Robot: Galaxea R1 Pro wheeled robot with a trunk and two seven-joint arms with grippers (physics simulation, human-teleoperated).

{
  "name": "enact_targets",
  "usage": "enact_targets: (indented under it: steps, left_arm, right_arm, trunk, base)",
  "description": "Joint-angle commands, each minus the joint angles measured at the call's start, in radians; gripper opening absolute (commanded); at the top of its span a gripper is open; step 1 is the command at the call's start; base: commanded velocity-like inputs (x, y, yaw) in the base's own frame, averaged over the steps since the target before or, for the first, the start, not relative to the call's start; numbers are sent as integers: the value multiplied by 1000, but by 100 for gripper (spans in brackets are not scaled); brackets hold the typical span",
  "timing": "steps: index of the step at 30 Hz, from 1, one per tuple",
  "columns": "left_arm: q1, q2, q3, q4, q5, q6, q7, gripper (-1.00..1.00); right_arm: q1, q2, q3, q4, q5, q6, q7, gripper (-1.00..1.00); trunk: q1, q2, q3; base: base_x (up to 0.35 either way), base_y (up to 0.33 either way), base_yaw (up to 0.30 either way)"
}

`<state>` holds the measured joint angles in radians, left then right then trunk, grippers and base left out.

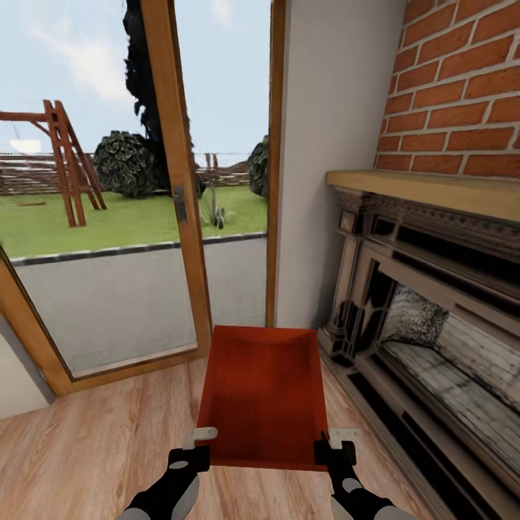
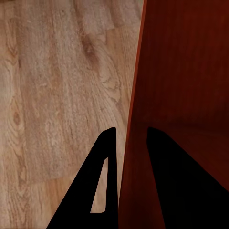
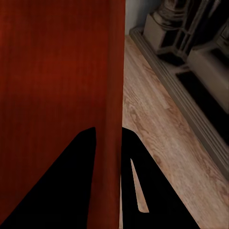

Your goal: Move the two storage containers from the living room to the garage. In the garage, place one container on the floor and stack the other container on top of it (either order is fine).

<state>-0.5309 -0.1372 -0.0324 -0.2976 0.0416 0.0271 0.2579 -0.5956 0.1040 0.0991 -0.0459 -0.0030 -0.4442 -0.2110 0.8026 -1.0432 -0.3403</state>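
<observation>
The orange-red storage container (image 1: 263, 393) hangs low over the living room's wood-plank floor (image 1: 94, 448), between the glass door (image 1: 144, 217) and the brick fireplace (image 1: 440, 303), with the left gripper (image 1: 193, 449) clamped on its left wall and the right gripper (image 1: 336, 446) pinching the right wall, one finger inside and one outside on each. To carry it well, I'd keep both arms level and matched while turning away. The second container and the garage are out of sight.

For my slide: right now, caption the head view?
Both claws, left and right, grip a storage container beside the brick fireplace.
</observation>
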Motion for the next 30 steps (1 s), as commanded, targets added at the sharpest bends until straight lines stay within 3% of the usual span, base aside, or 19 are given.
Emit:
enact_targets:
  steps: [1,30]
  left_arm:
    - [0,-1,-7,3,24,3,4,-100]
    - [0,-1,-7,3,24,4,4,-100]
  right_arm:
    - [-1,0,-1,-43,8,-7,-5,-100]
    - [-1,0,-1,-43,8,-7,-5,-100]
  trunk:
    - [0,-1,0]
    - [0,-1,46]
  base:
    - [0,0,0]
    - [0,0,0]
